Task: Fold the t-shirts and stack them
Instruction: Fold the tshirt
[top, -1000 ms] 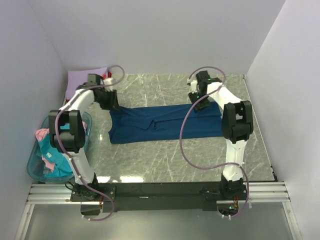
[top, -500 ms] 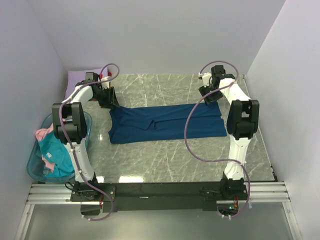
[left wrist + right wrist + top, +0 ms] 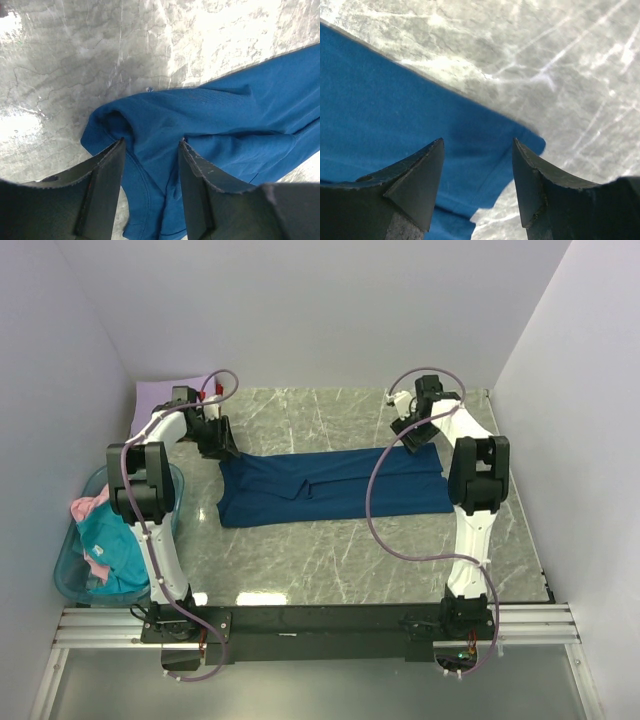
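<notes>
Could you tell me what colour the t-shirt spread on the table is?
The t-shirt is dark blue, clearest in the left wrist view.

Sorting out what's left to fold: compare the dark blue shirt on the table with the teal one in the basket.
The dark blue shirt lies spread in a long band on the table; the teal shirt sits crumpled in the basket. The left gripper and right gripper hover open over the dark blue shirt's ends; neither is at the teal shirt. Neither shirt is gripped.

Lavender shirt (image 3: 152, 397) half hidden behind left arm (image 3: 141, 488); basket (image 3: 68, 585) partly too.
</notes>
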Robot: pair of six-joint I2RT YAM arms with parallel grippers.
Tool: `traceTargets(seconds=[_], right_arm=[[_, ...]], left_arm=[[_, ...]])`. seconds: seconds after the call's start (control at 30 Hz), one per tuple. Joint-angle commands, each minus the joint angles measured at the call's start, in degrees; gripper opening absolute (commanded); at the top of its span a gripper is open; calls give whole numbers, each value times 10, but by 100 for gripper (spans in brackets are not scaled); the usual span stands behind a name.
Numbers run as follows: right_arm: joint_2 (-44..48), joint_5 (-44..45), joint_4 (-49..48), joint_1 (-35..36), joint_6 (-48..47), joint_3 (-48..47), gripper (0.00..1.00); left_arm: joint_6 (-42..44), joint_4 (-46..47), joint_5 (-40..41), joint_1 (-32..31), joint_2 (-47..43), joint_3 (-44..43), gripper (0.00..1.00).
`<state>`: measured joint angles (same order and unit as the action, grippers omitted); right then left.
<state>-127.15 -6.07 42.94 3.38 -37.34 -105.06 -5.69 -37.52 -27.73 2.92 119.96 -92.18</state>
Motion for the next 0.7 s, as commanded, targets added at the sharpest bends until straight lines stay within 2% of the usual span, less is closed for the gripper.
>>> traceTargets(seconds=[0.0,0.2,0.3,0.4,0.43,0.5,0.57,0.63,0.67], right_arm=[[-13,-4,-16,11,-27,-27,63],[-20,-2,-25,14,-34,-19,58],[-31,6,-22,15,-41,-21,47],[-38,20,-21,14,-46,-19,34],[-42,24,-21,14,-49,-19,28],[-44,33,-21,14,-52,-19,21],[-46,40,-22,14,-54,-16,16],[-49,47,-22,13,-55,-16,6],[-51,50,-22,14,-55,-18,2]], left_arm=[[-12,3,-15,0,8,-26,51],[-19,10,-20,1,19,-34,41],[-22,12,-20,1,21,-34,36],[-25,15,-13,1,21,-29,28],[-25,13,-10,2,21,-28,20],[-22,13,-5,3,18,-23,12],[-17,11,1,5,16,-20,8],[-18,14,8,8,14,-16,1],[-20,16,9,9,13,-12,1]])
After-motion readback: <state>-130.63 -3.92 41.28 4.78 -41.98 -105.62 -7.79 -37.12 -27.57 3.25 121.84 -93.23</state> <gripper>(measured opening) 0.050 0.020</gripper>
